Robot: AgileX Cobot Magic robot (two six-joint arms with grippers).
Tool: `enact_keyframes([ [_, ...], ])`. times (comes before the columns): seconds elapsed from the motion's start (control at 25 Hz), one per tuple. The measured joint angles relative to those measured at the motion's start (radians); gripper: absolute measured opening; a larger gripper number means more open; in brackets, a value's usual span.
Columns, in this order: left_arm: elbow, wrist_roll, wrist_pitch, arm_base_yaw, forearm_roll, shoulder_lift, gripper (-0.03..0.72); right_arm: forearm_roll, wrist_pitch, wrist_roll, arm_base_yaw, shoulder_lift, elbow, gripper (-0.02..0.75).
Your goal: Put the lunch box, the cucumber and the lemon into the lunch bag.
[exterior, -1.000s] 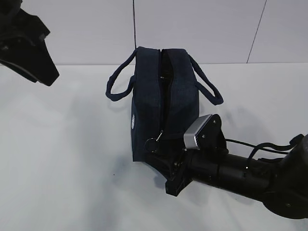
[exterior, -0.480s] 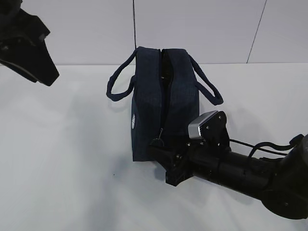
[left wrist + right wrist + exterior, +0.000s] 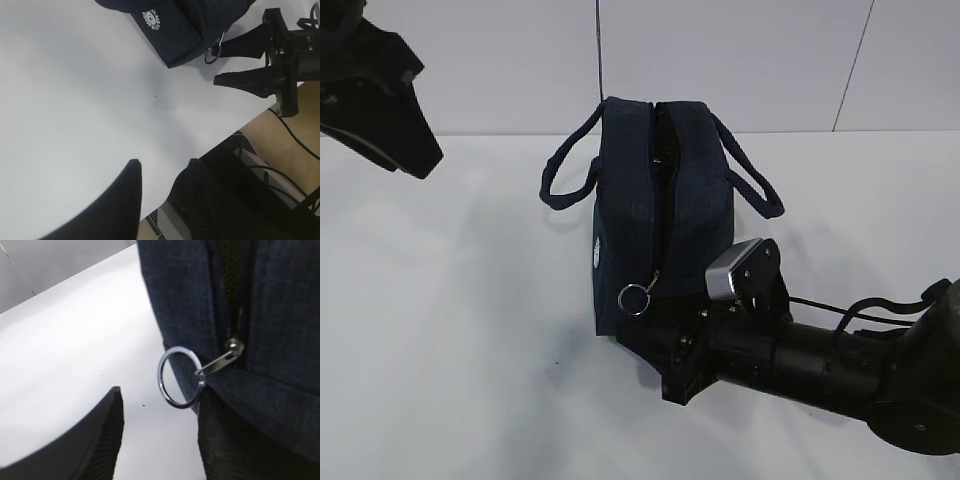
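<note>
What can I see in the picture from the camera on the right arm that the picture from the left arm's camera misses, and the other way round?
Only the right wrist view shows the black zipper track up close. Only the left wrist view shows the small white round logo, the whole open right gripper from outside, the table's edge and the floor beyond. Both show the boxy dark navy fabric lunch bag, its metal ring pull and the white table.
</note>
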Motion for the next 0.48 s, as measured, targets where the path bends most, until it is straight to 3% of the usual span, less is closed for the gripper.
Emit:
enact_keyframes([
  [0.28, 0.0, 0.0, 0.0, 0.0, 0.0, 0.0, 0.219, 0.091, 0.0, 0.008, 0.0, 0.0, 0.0, 0.37],
  [0.48, 0.0, 0.0, 0.0, 0.0, 0.0, 0.0, 0.219, 0.09, 0.0, 0.05, 0.0, 0.0, 0.0, 0.37],
])
